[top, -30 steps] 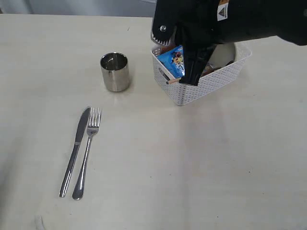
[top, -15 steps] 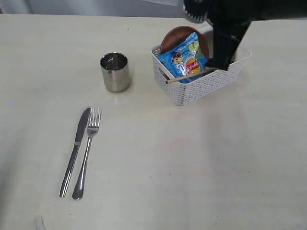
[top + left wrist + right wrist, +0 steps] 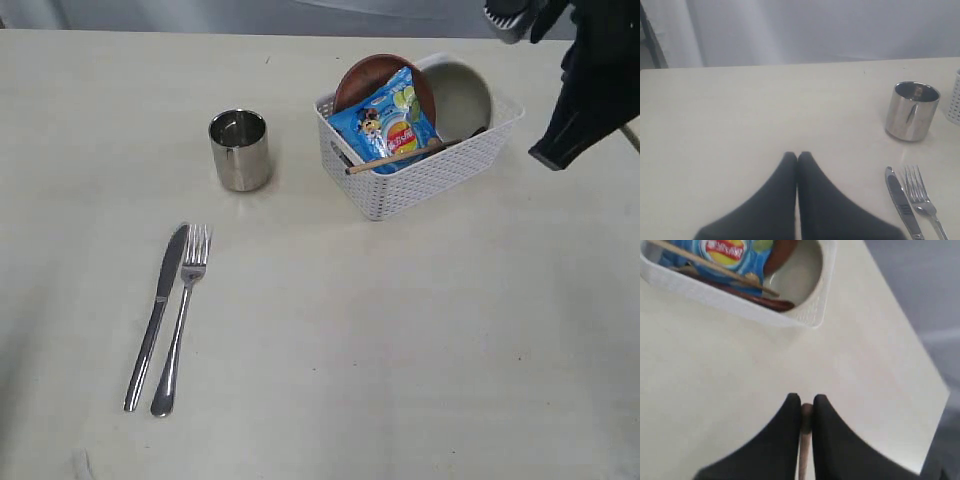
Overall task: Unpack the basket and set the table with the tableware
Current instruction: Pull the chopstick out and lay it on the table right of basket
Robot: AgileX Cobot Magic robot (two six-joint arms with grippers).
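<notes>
The white basket (image 3: 430, 182) on the table (image 3: 400, 330) holds a reddish-brown plate (image 3: 362, 80), an off-white bowl (image 3: 462, 98), a blue chip bag (image 3: 392, 122) and one brown chopstick (image 3: 395, 158). My right gripper (image 3: 547, 155) hangs to the right of the basket, off it. In the right wrist view this gripper (image 3: 806, 402) is shut on another chopstick (image 3: 804, 445). The steel cup (image 3: 240, 150), knife (image 3: 157, 312) and fork (image 3: 181, 322) lie on the table's left half. My left gripper (image 3: 797, 156) is shut with nothing in it, near the knife (image 3: 900, 200).
The table's back edge (image 3: 910, 335) runs close to my right gripper. The cup (image 3: 912, 111) stands beyond the fork (image 3: 922, 197) in the left wrist view.
My right arm has swung from above the basket to its right side with a chopstick in its jaws, uncovering the plate, bowl and bag. The left arm has not moved.
</notes>
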